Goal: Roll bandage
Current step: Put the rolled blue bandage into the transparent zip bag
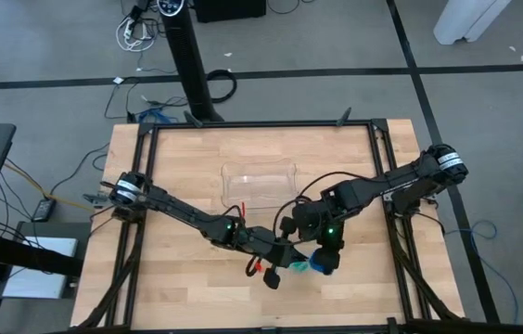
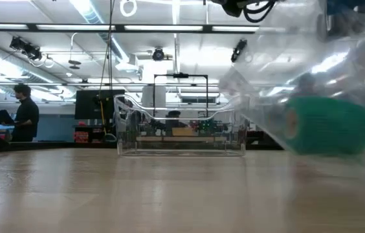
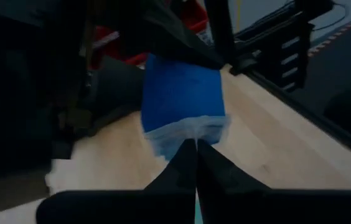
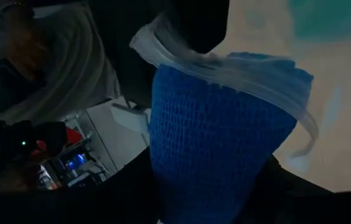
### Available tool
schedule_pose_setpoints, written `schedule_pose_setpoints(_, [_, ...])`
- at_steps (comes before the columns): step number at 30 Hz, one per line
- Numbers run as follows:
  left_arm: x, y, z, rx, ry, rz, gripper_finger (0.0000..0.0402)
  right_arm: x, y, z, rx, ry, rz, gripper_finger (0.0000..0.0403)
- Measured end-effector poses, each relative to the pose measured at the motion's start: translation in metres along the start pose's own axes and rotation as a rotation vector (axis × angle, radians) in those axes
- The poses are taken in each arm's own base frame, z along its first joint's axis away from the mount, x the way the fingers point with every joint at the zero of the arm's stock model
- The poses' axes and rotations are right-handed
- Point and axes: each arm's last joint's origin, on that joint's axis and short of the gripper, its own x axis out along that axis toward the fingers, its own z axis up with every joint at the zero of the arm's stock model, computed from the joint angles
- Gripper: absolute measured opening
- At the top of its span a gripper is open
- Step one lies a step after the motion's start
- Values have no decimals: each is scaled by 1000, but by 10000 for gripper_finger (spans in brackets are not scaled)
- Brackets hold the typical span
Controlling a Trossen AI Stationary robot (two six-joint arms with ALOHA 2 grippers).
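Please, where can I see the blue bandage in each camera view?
High view: bandage under both grippers, near the table's front edge.
Low view: partly visible at the top right edge.
Left wrist view: bandage, plastic edge pinched.
Right wrist view: bandage between fingers.
Shared landmark: wooden table.

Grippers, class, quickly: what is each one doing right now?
Left gripper: shut on the plastic wrapper edge of the bandage.
Right gripper: holding the bandage.

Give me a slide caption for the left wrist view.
Left gripper shut on the plastic edge of the blue bandage above the wooden table.
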Motion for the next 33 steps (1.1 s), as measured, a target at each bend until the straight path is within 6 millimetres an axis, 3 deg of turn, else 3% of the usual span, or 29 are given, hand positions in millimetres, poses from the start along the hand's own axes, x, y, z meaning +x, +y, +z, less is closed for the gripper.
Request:
schedule_pose_setpoints(6, [2, 8, 1, 2, -29, 56, 3, 4, -2, -8, 55, 42, -61, 161])
schedule_pose_setpoints(12, [3, 8, -2, -25, -33, 3, 3, 3, -7, -11, 89, 36, -130, 161])
schedule_pose_setpoints(20, [4, 7, -3, -26, -31, 7, 3, 2, -14, -3, 94, 7, -157, 166])
schedule_pose_setpoints(33, [4, 7, -2, -48, -44, 7, 3, -7, -19, 3, 145, 34, -82, 237])
